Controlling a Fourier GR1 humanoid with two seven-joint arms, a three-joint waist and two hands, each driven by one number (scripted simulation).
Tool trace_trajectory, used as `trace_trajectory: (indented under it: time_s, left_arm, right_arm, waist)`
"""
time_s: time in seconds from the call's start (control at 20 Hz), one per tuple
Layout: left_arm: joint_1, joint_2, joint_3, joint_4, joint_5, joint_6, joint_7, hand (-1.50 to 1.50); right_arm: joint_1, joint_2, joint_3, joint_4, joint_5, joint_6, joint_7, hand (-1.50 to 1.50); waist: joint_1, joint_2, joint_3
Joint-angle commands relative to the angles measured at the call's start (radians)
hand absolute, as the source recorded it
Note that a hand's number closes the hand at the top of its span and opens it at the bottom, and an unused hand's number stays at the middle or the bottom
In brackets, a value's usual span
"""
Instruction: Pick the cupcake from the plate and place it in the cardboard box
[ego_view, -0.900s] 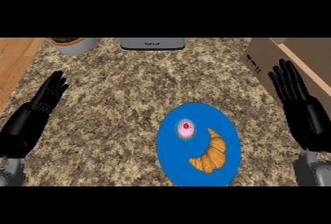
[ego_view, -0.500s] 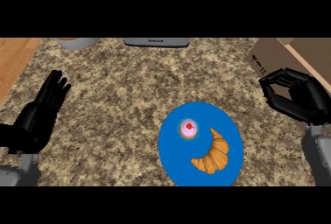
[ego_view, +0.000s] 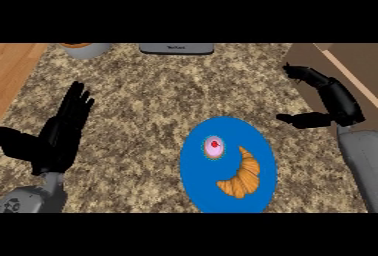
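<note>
Compared with half a second earlier, the right hand (ego_view: 336, 100) is being seen turned further on its side near the right edge, its fingers curved wide with the thumb spread below, holding nothing. The left hand (ego_view: 63, 132) is being kept at the left, fingers straight and up, resting. The cupcake (ego_view: 214, 147) is being left in the upper part of the blue plate (ego_view: 199, 185) on the counter (ego_view: 162, 90), beside a croissant (ego_view: 242, 177), down-left of the right hand and well apart from it. The cardboard box (ego_view: 347, 57) is being shown at the upper right, behind that hand.
</note>
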Motion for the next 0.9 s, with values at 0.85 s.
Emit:
trace_trajectory:
  time_s: [0.85]
  left_arm:
    - [0.012, -0.055, 0.030, -0.026, -0.060, 0.013, 0.032, 0.00]
  right_arm:
    - [-0.216, 0.038, 0.172, -0.317, -0.088, 0.549, 0.674, -1.50]
  waist:
    - [-0.026, -0.010, -0.001]
